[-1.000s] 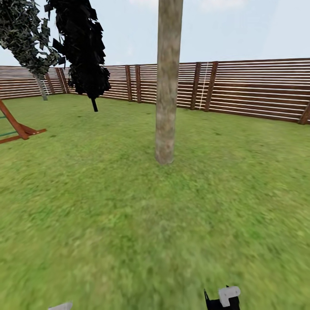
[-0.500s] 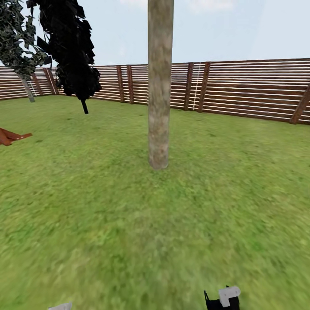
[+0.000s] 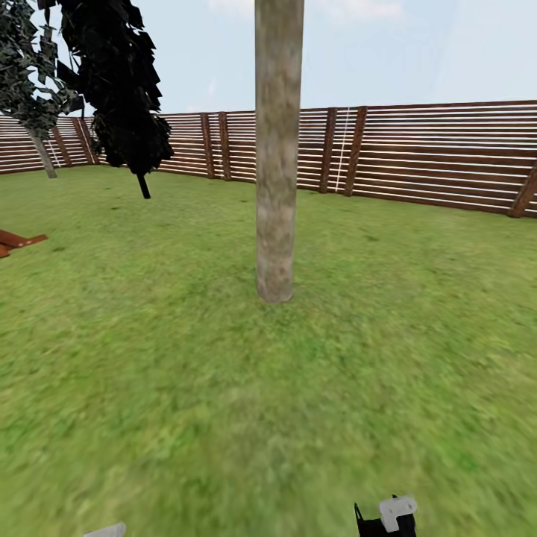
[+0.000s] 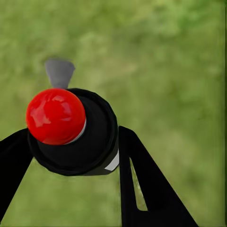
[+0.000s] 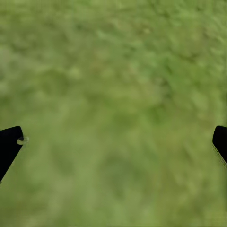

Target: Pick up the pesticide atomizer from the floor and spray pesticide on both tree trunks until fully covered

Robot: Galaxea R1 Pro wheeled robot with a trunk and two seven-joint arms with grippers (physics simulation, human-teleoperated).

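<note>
A pale, mottled tree trunk (image 3: 277, 164) rises from the lawn straight ahead in the head view, a few steps off, its crown cut off by the frame. Far left by the fence stands another tree (image 3: 26, 71) with a mottled crown and a thin-looking pale trunk. In the left wrist view my left gripper (image 4: 71, 142) is shut on the pesticide atomizer (image 4: 78, 137), a black round body with a red knob and a grey nozzle, held over grass. My right gripper (image 5: 113, 142) is open over bare grass.
A brown slatted fence (image 3: 432, 153) rings the lawn behind the trunk. A near-black conifer (image 3: 119, 89) stands at the back left. The end of a red-brown wooden frame (image 3: 13, 242) lies at the left edge. Open grass lies between me and the trunk.
The whole head view has shifted: the camera turned right and moved closer, so the trunk looks larger and the red-brown frame has slid toward the left edge. Both grippers look unchanged.
</note>
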